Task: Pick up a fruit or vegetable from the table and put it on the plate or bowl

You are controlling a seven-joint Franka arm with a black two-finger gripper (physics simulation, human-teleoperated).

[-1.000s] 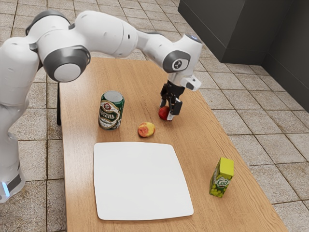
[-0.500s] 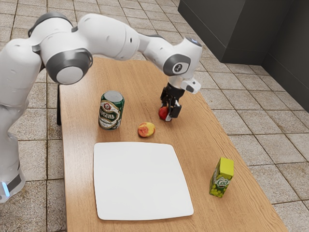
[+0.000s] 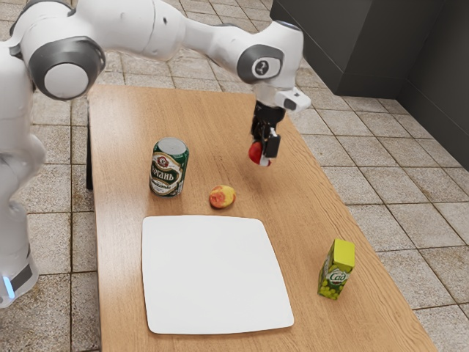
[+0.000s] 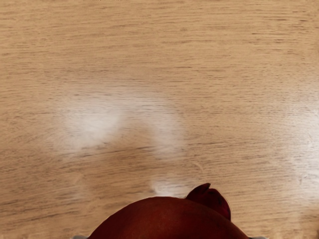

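My black gripper [image 3: 261, 152] is shut on a small red fruit [image 3: 255, 152] and holds it clear above the wooden table [image 3: 322, 205]. In the wrist view the red fruit [image 4: 164, 219] sits blurred right under my hand, with bare wood behind it. A white square plate [image 3: 212, 271] lies flat near the table's front, down and toward the exterior view's left from the gripper. A yellow-red peach [image 3: 222, 196] rests on the table between the plate's far edge and the gripper.
A green drink can [image 3: 169, 167] stands upright to the left of the peach in the exterior view. A green juice carton [image 3: 336, 268] stands near the table's right edge, beside the plate. Tiled floor surrounds the table; a dark cabinet [image 3: 366, 37] stands behind.
My gripper has risen off the table with the red fruit in it. The arm's upper links have swung upward. The peach, can, carton and plate have not moved.
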